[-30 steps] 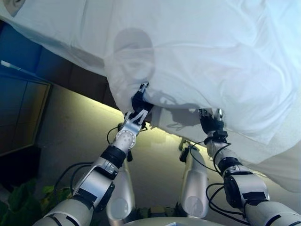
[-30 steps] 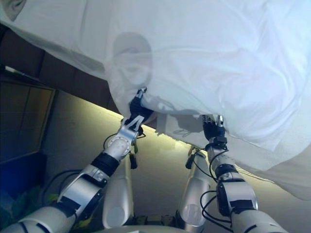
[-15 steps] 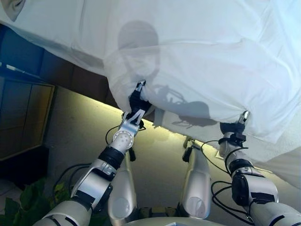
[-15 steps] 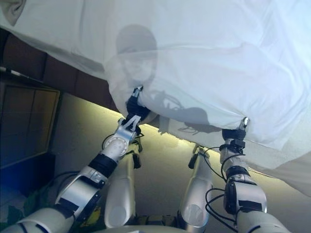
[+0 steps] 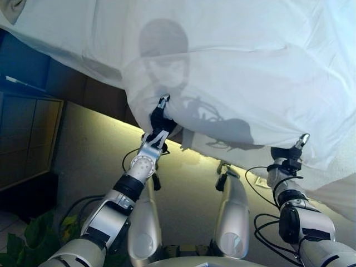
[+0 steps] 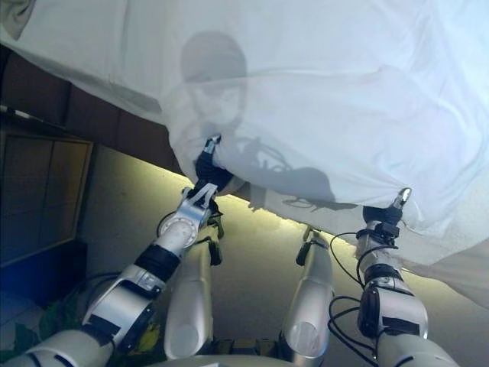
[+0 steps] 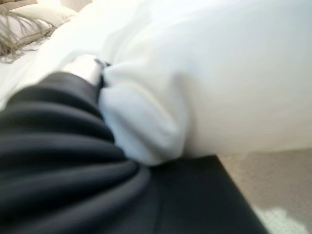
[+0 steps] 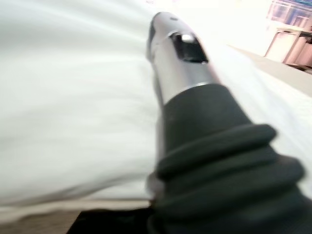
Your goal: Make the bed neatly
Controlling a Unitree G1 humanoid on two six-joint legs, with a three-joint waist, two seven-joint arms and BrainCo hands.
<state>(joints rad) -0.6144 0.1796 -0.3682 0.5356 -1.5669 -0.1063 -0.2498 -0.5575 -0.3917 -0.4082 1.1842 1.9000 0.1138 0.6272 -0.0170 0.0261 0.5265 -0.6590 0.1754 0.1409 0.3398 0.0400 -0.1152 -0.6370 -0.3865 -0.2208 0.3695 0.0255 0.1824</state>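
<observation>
A white duvet [image 5: 239, 72] covers the bed and hangs over its near edge. My left hand [image 5: 157, 121] is at that edge on the left, curled on a bunched fold of the duvet [image 7: 146, 122], which bulges beside its dark cover [image 7: 53, 146]. My right hand [image 5: 289, 154] is open at the same edge further right. Its thumb [image 8: 178, 53] lies straight on top of the cloth and its fingers are hidden beneath. Folds in the duvet run toward the right hand.
The dark bed base [image 5: 72, 83] shows under the duvet at the left, above a beige floor [image 5: 94, 150]. A wooden panel [image 5: 22, 133] stands at the far left, a green plant [image 5: 22, 247] at the lower left. A tasselled pillow [image 7: 19, 24] lies further up the bed.
My right hand has moved to the right along the duvet's edge. My left hand has stayed on its fold.
</observation>
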